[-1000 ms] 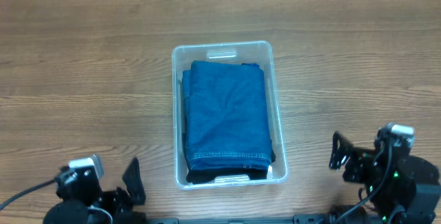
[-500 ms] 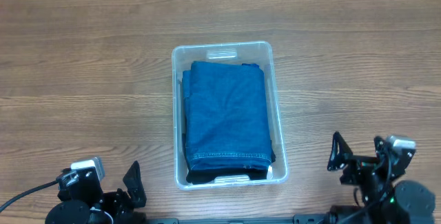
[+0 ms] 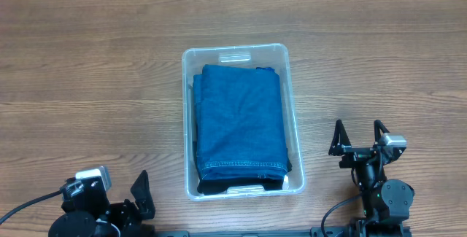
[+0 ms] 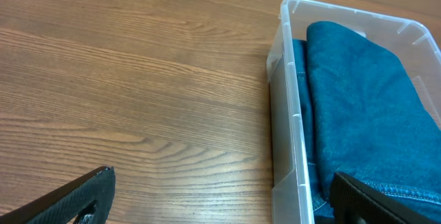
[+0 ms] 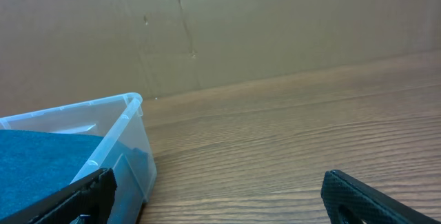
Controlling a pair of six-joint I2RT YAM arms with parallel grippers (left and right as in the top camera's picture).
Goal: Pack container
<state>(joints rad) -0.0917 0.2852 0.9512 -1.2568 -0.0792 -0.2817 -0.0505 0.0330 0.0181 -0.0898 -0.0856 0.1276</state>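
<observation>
The clear plastic container (image 3: 187, 120) stands in the middle of the table, filled with folded blue denim cloth (image 3: 241, 124) over a darker cloth. It shows in the left wrist view (image 4: 289, 114) at right and in the right wrist view (image 5: 127, 131) at lower left. My left gripper (image 3: 139, 193) is open and empty near the front edge, left of the container; its jaws (image 4: 220, 200) frame bare table. My right gripper (image 3: 357, 138) is open and empty, right of the container's near end; its jaws (image 5: 220, 200) frame bare wood.
The wooden table (image 3: 87, 69) spreads on both sides of the container. A brown cardboard wall (image 5: 241, 24) stands along the far edge.
My right arm has swung left and a little forward, its open jaws now pointing away from the front edge. The left arm and the container have not moved.
</observation>
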